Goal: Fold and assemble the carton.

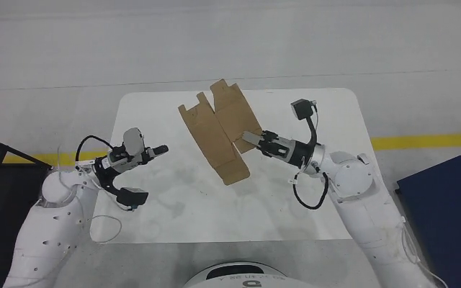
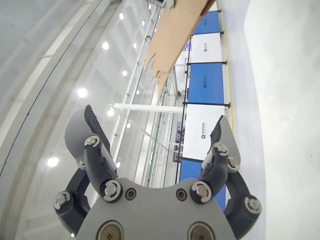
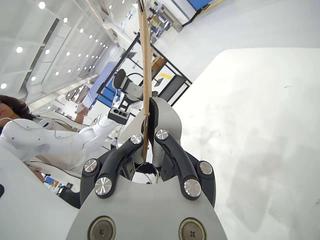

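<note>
One flattened cardboard carton is held above the middle of the desk, its edge pinched by the right hand. The left hand, fingers spread, sits well apart over the desk's left side.
</note>
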Robot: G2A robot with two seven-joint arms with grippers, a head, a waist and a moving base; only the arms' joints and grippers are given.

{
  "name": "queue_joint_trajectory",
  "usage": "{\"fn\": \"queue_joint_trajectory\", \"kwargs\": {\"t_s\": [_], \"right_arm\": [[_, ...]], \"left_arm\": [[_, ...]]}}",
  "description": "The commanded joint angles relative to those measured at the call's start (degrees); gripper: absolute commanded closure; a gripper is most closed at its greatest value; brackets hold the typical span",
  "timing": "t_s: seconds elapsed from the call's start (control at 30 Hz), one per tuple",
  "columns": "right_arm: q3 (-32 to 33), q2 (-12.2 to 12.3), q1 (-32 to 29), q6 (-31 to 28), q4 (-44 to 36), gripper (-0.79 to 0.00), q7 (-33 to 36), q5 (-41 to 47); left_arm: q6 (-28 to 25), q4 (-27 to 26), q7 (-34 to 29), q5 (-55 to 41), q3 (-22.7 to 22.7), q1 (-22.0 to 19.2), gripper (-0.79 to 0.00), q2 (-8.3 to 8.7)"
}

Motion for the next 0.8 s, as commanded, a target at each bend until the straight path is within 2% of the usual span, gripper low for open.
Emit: {"fn": "queue_joint_trajectory", "kwargs": {"t_s": [0.0, 0.03, 0.1, 0.47, 0.5, 0.57, 0.77], "right_arm": [[-0.3, 0.0, 0.3, 0.0, 0.4, 0.000, -0.3, -0.1], [-0.3, 0.0, 0.3, 0.0, 0.5, 0.000, -0.5, -0.1], [-0.2, 0.1, -0.1, -0.3, 0.3, 0.000, -1.0, 0.0], [0.3, 0.4, -1.4, 1.1, -1.3, 0.000, -1.9, -3.2], [0.3, 0.4, -1.4, 1.1, -1.3, 0.000, -1.9, -3.2], [0.3, 0.4, -1.4, 1.1, -1.3, 0.000, -1.9, -3.2], [-0.8, 0.4, -1.0, 1.6, -1.3, 0.000, -2.3, -5.0]], "left_arm": [[-5.6, 2.9, 0.5, -9.5, 3.5, -2.7, -0.785, -0.64], [-10.4, 4.5, 0.5, -13.4, 5.0, -3.8, -0.785, -0.94], [-13.5, 6.9, 0.1, -14.1, 6.3, -5.9, -0.785, -1.19], [-14.3, 7.8, 0.6, -17.1, 7.3, -6.4, -0.785, -1.59], [-16.3, 7.6, -0.4, -22.6, 7.7, -5.5, -0.785, -1.97], [-19.2, 8.3, -4.0, -24.7, 7.8, -4.9, -0.785, -2.10], [-38.8, 9.1, -17.1, -46.7, 7.5, -2.6, -0.785, -2.75]]}}
